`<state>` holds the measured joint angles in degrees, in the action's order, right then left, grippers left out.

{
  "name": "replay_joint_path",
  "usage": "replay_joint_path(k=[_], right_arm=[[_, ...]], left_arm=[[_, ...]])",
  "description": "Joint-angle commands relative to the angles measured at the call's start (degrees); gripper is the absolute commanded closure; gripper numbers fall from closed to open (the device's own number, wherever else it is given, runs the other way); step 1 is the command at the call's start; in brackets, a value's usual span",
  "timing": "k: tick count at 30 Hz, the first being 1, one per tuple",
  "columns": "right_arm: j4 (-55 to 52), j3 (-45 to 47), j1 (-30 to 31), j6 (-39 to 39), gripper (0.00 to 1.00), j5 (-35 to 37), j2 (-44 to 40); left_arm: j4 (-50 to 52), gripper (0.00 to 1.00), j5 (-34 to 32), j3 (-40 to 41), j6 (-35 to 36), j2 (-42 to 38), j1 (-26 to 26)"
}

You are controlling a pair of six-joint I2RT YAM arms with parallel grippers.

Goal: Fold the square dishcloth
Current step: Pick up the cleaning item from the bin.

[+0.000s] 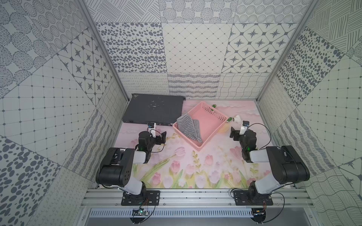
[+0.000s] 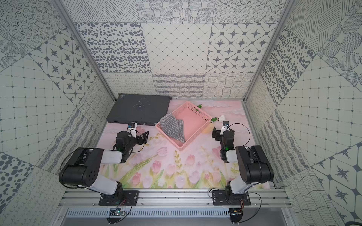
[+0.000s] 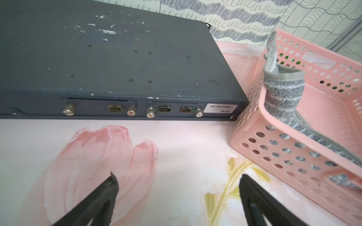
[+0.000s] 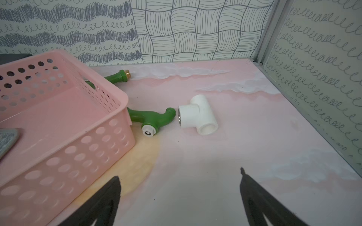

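Left end effector [image 3: 177, 174] and right end effector [image 4: 179, 173] gape, flanking basket [image 1: 215, 112]; dishcloth [image 1: 189, 125] drapes rim.

The grey, pale-striped dishcloth [image 1: 189, 126] lies crumpled and unfolded in the pink basket [image 1: 211, 125], bunched against one side wall, one edge riding up over the rim.
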<state>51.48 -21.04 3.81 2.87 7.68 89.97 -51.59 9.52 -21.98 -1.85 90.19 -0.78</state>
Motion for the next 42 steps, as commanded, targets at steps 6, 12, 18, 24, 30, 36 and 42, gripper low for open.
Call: replay_joint_path(k=[6,12,18,24,30,36,42], right_arm=[[0.7,-1.3,-0.1,-0.8,0.03,-0.9,-0.1],[0.7,-1.3,-0.1,-0.8,0.03,-0.9,-0.1],[0.7,-1.3,-0.1,-0.8,0.03,-0.9,-0.1],[0.6,-1.4,-0.3,-0.8,0.03,-1.1,-0.1],[-3.1,-2.3,-0.2,-1.3,0.03,-1.5,-3.0],[-12.1,-2.9,0.1,0.7,0.03,5.1,-13.0],[-26.9,-6.7,1.5,5.1,0.03,12.4,-22.4]], left_arm=[[0.0,0.01,1.0,-0.4,0.2,0.3,-0.2],[0.0,0.01,1.0,-0.4,0.3,0.2,-0.1],[0.0,0.01,0.9,-0.4,0.2,0.2,-0.2],[0.0,0.01,0.9,-0.4,0.2,0.2,-0.2],[0.1,0.01,0.9,-0.4,0.2,0.3,-0.1],[0.1,0.01,0.9,-0.4,0.2,0.2,-0.2],[1.2,0.01,0.2,0.6,-0.3,-3.5,-0.1]])
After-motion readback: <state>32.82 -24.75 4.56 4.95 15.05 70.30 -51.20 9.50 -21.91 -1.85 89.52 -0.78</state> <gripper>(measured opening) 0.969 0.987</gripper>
